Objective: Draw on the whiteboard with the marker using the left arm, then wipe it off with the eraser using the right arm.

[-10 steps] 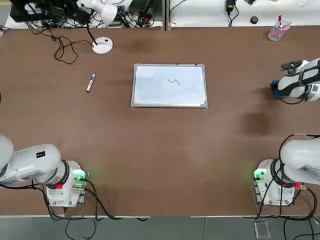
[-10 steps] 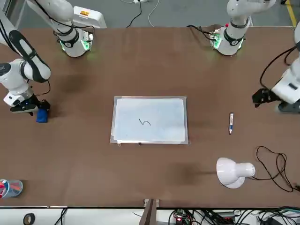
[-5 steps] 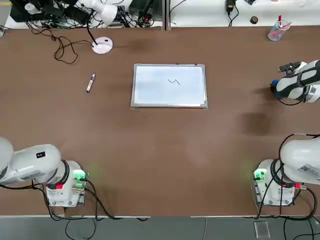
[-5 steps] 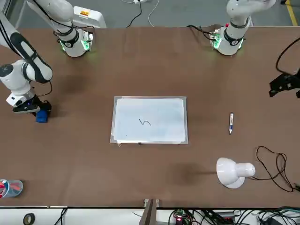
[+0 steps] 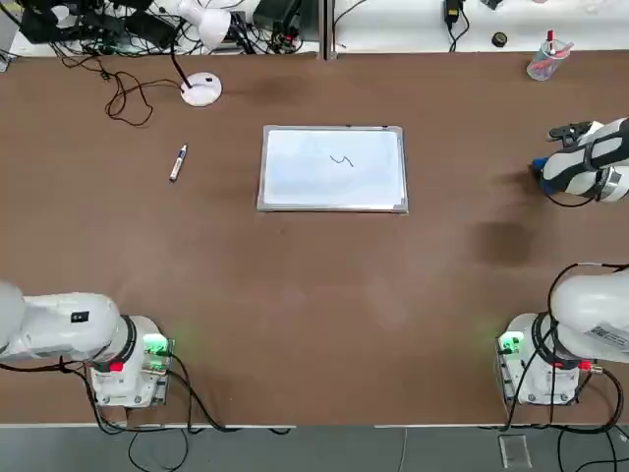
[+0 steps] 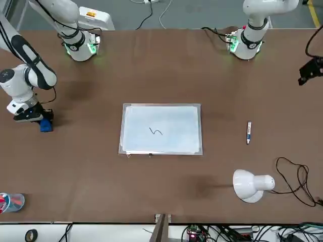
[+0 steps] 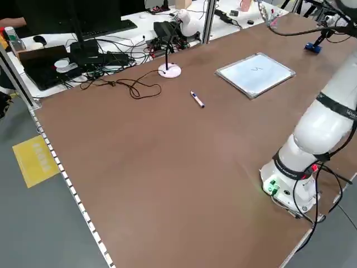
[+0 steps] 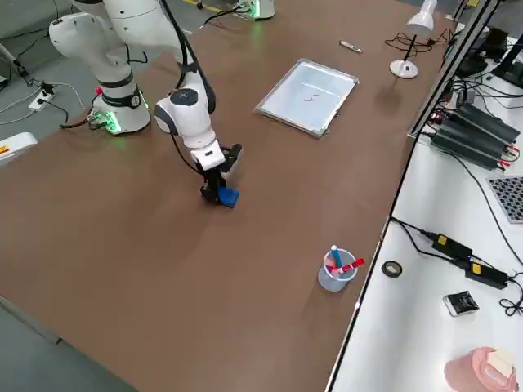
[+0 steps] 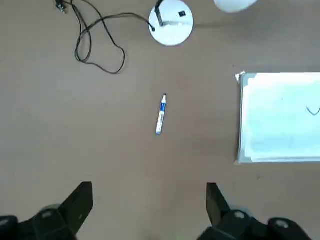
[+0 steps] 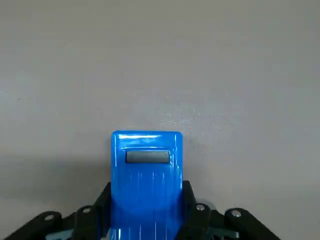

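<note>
Bench: brown surface (image 5: 295, 295) bearing the task's objects.
Whiteboard: lies flat near the middle of the bench, its silver frame (image 5: 332, 208) around a white face; a short dark squiggle (image 5: 341, 160) is drawn on it.
Left pincer: above the bench at the robot's left, its two fingers (image 9: 75, 207) wide apart with nothing between them (image 9: 149, 207).
Right pincer: near the bench's right side (image 10: 146, 210), closed on the eraser.
Eraser: blue block (image 10: 146, 180), gripped between the right pincer's fingers, well apart from the whiteboard.
Marker: on the bench to the whiteboard's left (image 9: 161, 115), apart from it, with small illegible print on its barrel.
Step in hand: judged to be the wiping stage, the mark being drawn and the marker free.
Next move: calls for carrying the eraser over the squiggle, lowering it flat and rubbing with light, even pressure.
Writing: the squiggle forms no certain letter; no brand can be read.
</note>
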### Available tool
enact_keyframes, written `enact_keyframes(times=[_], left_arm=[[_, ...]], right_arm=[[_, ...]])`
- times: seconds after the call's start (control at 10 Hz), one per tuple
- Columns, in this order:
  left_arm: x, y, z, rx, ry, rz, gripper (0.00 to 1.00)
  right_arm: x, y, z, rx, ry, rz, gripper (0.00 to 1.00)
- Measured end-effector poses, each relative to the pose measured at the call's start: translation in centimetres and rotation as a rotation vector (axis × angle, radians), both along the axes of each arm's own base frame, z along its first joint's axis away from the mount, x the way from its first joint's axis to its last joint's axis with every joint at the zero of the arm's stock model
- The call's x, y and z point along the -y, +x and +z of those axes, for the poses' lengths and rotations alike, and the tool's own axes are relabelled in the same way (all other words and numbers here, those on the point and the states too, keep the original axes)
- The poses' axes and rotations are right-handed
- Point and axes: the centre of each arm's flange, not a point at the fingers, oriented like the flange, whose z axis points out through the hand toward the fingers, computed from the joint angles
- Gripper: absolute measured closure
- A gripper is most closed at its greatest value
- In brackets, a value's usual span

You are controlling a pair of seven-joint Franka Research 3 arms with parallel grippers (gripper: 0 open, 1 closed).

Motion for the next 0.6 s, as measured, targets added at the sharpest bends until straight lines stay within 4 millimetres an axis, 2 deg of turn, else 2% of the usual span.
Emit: enact_keyframes(times=[0.3,0.4,0.6], left_arm=[[0.1,-2.1,-0.3,-0.013,0.002,-0.004,0.0],[-0.1,-2.3,-0.4,-0.016,0.002,-0.002,0.0],[-0.2,-2.3,-0.7,-0.018,0.002,0.0,0.0]], right_arm=[[-1.0,0.6,0.3,0.007,0.023,-0.051,0.44],[-2.3,1.5,1.0,0.006,0.041,-0.078,0.44],[-6.3,4.4,3.7,-0.011,0.076,-0.128,0.44]])
